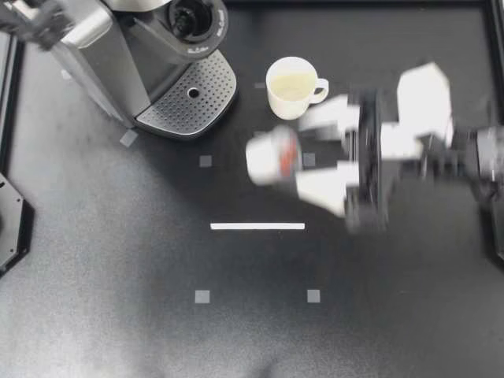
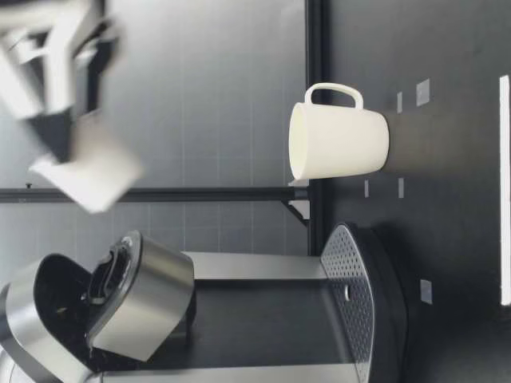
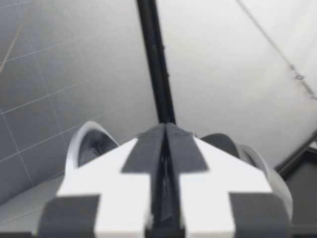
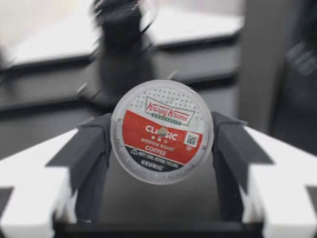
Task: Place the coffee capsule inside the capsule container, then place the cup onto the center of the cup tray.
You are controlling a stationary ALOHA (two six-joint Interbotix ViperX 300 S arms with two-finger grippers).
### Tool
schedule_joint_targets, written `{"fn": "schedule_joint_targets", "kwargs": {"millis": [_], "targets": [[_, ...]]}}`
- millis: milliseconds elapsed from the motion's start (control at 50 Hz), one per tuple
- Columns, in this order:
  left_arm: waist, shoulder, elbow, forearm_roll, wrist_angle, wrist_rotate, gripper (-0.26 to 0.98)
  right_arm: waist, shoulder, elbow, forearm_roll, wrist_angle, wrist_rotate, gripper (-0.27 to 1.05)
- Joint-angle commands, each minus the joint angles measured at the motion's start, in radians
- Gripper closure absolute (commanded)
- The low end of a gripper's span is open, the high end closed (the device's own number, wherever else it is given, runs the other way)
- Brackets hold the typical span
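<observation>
The right gripper (image 1: 301,153) grasps the coffee capsule (image 1: 272,156) in the air near the empty cup (image 1: 291,87), which stands on the surface (image 1: 118,276) beside the cup tray (image 1: 189,98). The capsule container (image 1: 193,20) is open. The left gripper (image 3: 165,130) is clenched.

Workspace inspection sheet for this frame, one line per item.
surface: dark table with grey square markers and a white strip.
job's things: coffee capsule held above the table; cup upright on the table beside the cup tray, not on it; capsule container open.
clutter: nothing seen.
grippers: right gripper shut on the coffee capsule; left gripper shut, holding nothing, aimed at the wall.
cables: nothing seen.
surroundings: grey tiled wall and black frame behind the table.
</observation>
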Motion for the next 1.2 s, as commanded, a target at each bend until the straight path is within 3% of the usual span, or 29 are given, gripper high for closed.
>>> {"fn": "schedule_joint_targets", "kwargs": {"millis": [0,200,560,1180], "targets": [[0.002,-0.028,0.008,0.005,-0.009,-0.002,0.65,-0.061,-0.012,-0.074,0.000,0.000,-0.028,0.20],[0.003,-0.060,0.044,-0.003,-0.011,-0.003,0.65,-0.144,0.014,-0.178,0.000,0.077,-0.121,0.20],[0.002,-0.066,0.046,-0.003,-0.006,-0.003,0.65,-0.202,0.115,-0.322,0.000,0.126,-0.186,0.20],[0.002,-0.067,0.051,-0.003,-0.005,0.000,0.65,-0.219,0.276,-0.437,-0.032,0.170,-0.189,0.20]]}}
